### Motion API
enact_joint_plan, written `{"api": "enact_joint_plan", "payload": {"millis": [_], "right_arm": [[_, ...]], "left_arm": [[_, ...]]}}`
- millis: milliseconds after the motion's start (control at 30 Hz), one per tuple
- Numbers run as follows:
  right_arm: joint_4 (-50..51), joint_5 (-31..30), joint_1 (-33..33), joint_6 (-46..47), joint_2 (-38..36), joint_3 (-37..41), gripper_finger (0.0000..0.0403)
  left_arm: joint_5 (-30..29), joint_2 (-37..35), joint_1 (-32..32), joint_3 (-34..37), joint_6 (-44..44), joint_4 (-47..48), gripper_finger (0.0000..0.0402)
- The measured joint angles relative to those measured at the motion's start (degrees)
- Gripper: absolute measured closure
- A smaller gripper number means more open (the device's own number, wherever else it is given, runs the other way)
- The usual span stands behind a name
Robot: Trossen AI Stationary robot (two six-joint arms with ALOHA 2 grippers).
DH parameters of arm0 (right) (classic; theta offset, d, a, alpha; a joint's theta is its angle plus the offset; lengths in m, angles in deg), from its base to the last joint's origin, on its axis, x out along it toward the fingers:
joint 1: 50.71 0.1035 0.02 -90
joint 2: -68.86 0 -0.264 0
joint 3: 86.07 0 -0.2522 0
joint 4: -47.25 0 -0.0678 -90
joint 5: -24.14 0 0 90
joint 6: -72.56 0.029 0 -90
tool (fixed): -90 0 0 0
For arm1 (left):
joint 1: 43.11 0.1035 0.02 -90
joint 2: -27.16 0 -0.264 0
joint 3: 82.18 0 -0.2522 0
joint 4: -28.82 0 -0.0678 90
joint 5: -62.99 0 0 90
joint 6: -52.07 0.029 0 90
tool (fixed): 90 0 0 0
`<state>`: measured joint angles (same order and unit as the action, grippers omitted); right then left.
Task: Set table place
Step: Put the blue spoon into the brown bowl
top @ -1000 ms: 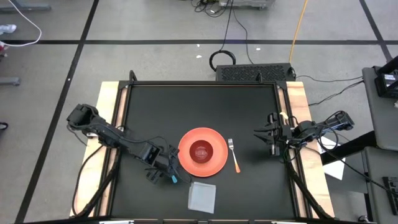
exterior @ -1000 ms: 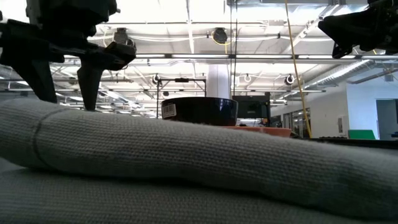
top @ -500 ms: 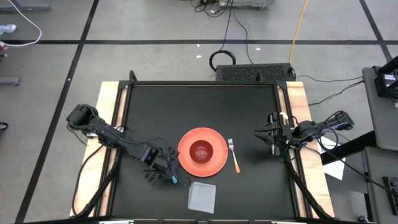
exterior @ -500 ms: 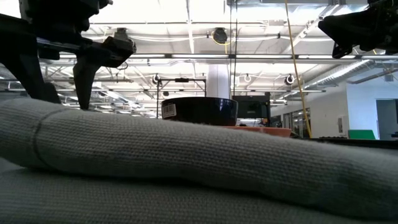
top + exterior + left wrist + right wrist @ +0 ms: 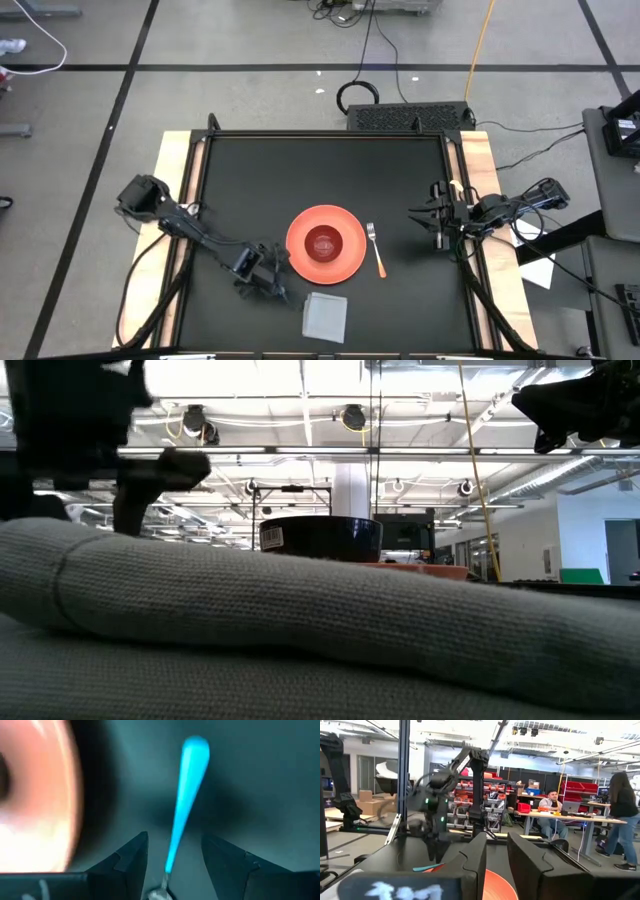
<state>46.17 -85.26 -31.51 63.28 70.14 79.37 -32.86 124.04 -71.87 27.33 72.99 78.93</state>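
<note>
Left gripper (image 5: 172,857), fingers spread wide, straddles a blue-handled spoon (image 5: 186,800) lying on the desk (image 5: 330,170) at eight o'clock from the orange plate (image 5: 345,262). Spoon looks light, stiff, slippery; grip mid-handle. Right gripper (image 5: 426,222) waits at three o'clock, narrowly parted.

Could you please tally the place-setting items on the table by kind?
Plates: 1, the orange plate
Bowls: 1, the bowl on that plate
Forks: 1, the orange-handled fork
Blue-handled utensils: 1, the blue-handled utensil, between the left pincer fingers
Napkins: 1, the grey napkin
Total: 5
</note>
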Motion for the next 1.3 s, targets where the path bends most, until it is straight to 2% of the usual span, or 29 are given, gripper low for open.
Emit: {"api": "enact_joint_plan", "payload": {"millis": [200, 667, 1300], "right_arm": [[-0.3, 0.0, 0.0, -0.3, 0.5, 0.0, 0.0335], [-0.8, 0.0, 0.0, -0.3, 1.0, 0.0, 0.0335], [-0.8, 0.0, 0.0, -0.4, 1.0, 0.0, 0.0335]], "left_arm": [[-3.2, 1.5, -0.5, 0.1, 3.3, 1.4, 0.0215], [-2.8, 1.4, 1.7, 0.0, 8.0, 3.3, 0.0216], [4.3, 2.1, 3.7, 0.0, 10.4, 2.5, 0.0216]]}}
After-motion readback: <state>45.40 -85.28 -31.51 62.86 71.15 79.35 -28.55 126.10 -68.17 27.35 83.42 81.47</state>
